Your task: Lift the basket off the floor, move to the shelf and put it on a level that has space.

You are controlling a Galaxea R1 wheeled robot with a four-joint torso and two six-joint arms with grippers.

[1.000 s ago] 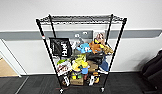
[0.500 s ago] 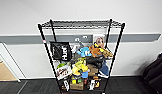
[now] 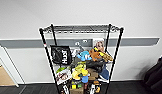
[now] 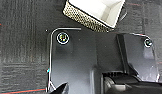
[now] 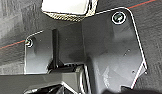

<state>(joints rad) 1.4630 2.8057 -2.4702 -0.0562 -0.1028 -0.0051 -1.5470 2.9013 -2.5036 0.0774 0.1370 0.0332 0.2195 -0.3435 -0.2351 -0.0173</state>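
Bare top tier (image 3: 82, 28) of the shelf (image 3: 47, 53); lower tiers crammed with toys (image 3: 90, 56).

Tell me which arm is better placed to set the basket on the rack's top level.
Neither clearly. The basket shows close by in both wrist views, above dark carpet, so no arm stands out. The rack stands ahead, its top tier bare.

The shelf (image 3: 82, 28) is thin black metal wire, a bit shiny along the top tier, with soft plush toys (image 3: 93, 56) and a matt black cloth Huel bag (image 3: 61, 55) on it. The basket (image 4: 94, 12) is coarse cream weave with smooth white cloth lining, over dark, rough-looking carpet floor (image 4: 22, 37).
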